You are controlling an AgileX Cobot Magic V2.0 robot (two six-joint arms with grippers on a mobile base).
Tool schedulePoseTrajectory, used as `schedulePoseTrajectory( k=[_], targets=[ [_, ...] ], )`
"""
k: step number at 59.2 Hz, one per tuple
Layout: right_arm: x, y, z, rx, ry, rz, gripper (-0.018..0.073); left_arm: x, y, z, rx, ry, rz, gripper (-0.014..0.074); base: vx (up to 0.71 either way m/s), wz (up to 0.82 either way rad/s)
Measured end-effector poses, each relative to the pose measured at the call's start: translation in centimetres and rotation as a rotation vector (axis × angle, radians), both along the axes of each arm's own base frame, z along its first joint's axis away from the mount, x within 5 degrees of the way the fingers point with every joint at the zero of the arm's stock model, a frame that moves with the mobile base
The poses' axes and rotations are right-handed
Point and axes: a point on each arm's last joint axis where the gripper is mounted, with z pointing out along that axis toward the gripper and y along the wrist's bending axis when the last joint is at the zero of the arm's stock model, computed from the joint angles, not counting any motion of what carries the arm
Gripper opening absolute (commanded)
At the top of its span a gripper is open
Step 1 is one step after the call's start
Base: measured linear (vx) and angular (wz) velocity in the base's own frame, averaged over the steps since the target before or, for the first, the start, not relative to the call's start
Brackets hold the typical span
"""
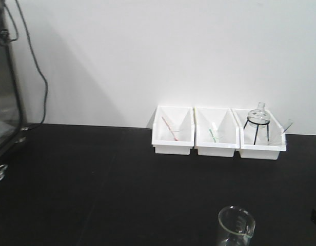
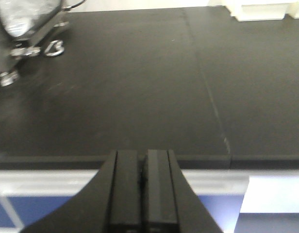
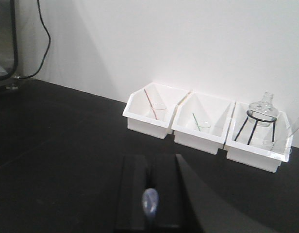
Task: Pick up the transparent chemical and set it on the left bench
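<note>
Left hand (image 2: 142, 158) closed, right hand (image 3: 149, 165) seemingly too.

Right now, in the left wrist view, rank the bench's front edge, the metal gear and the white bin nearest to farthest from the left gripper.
1. Bench front edge, directly ahead of the left gripper.
2. Metal gear, back left.
3. White bin, back right, farthest.

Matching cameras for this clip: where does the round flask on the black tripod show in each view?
Front view: flask right of centre, in the rightmost of the white bins by the wall.
Left wrist view: not in it; only a bin bottom shows at the top right.
Right wrist view: flask at the right, again in the rightmost bin.
Shared landmark: the white bins.
</note>
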Motion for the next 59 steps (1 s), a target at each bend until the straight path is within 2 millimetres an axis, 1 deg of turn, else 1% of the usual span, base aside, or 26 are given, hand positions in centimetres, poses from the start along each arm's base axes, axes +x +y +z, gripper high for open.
schedulePoseTrajectory(
  k=[30, 59],
  targets=[
    [0.0, 0.0, 0.0, 0.0, 0.0, 0.0, -0.0003, 0.0, 0.0, 0.0, 0.0, 0.0, 0.0, -0.0004, 0.13, -0.21],
    [-0.01, 0.03, 0.01, 0.008, 0.001, 0.003, -0.0003, 0.0, 0.0, 0.0, 0.0, 0.0, 0.0, -0.0004, 0.02, -0.04]
  ],
)
